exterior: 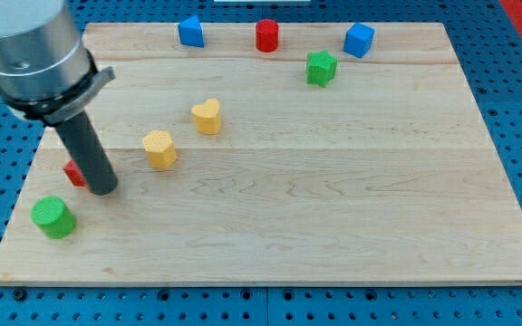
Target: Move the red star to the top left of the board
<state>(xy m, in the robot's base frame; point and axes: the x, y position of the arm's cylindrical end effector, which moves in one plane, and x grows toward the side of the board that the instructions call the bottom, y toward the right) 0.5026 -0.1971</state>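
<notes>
camera view shows the red star (73, 172) mostly hidden behind the rod, only a red sliver showing near the desk (333, 208) left edge. no hand is fitted; the tip (103, 189) touches the star's right side, above the green cylinder (53, 217).

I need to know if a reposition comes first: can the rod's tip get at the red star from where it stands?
Probably yes. My tip sits right against the red star, on its right side by the view, with nothing between them. The rod hides most of the star, so actual contact cannot be confirmed.
</notes>
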